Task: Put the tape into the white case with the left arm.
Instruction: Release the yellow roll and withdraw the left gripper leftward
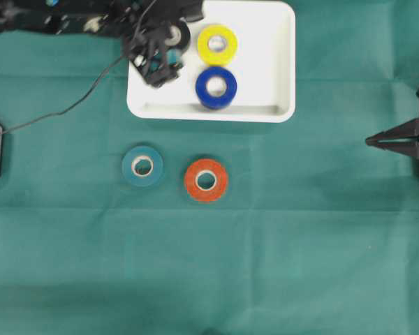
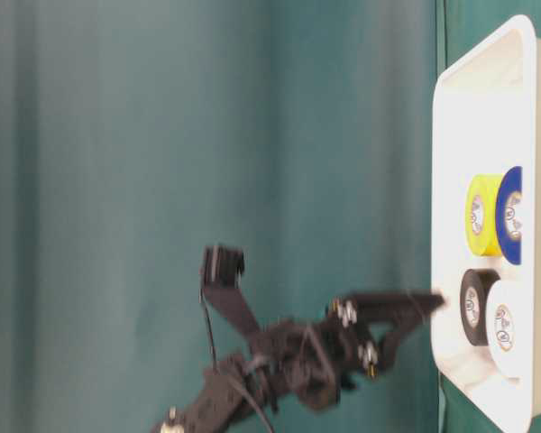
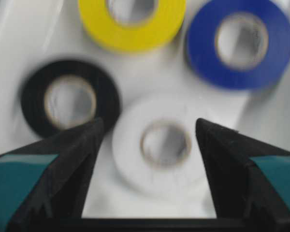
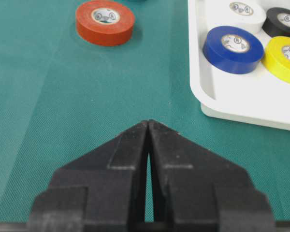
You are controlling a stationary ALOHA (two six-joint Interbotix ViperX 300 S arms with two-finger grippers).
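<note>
The white case (image 1: 283, 70) sits at the back of the green cloth and holds a yellow tape (image 1: 217, 44), a blue tape (image 1: 216, 87), a black tape (image 3: 70, 99) and a white tape (image 3: 164, 145). My left gripper (image 3: 149, 125) hovers over the case's left part, open, its fingers on either side of the white tape and apart from it; the roll lies flat on the case floor. In the overhead view the arm hides the white tape. My right gripper (image 4: 149, 122) is shut and empty at the right edge of the cloth.
A teal tape (image 1: 142, 165) and an orange tape (image 1: 206, 179) lie flat on the cloth in front of the case. A thin black cable (image 1: 63, 108) trails from the left arm across the cloth at the left.
</note>
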